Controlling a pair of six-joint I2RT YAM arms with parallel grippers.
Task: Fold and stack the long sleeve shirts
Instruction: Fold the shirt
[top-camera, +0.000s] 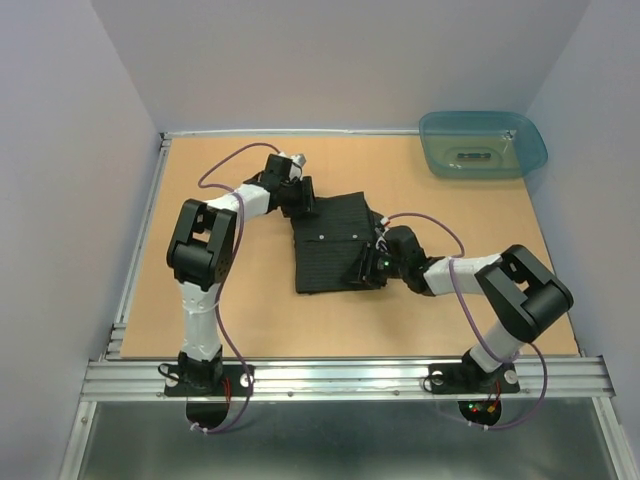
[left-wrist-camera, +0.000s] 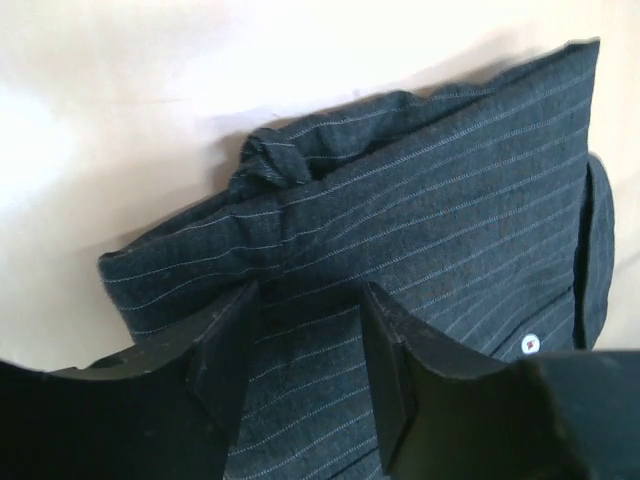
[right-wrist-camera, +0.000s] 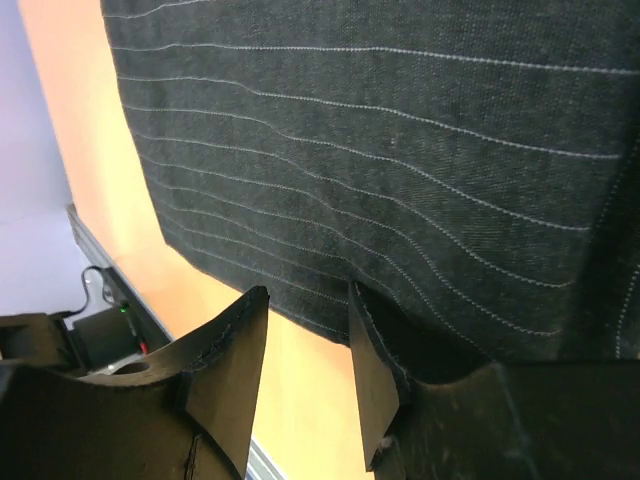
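From above: the left arm reaches far out with its elbow folded high, the left gripper (top-camera: 298, 197) down at the far left corner of the black shirt (top-camera: 335, 240). The right arm lies low and bent inward, the right gripper (top-camera: 372, 262) at the shirt's near right edge. A teal tub (top-camera: 440, 152) sits well beyond the right gripper, in the far corner.

Left wrist view: jaws apart, pinstriped cloth spread beneath them, a bunched fold just past the tips and a pale button (left-wrist-camera: 529, 343) off to their right.

Right wrist view: jaws parted, the hem right at the tips, with bare table (right-wrist-camera: 100, 200) beside it.
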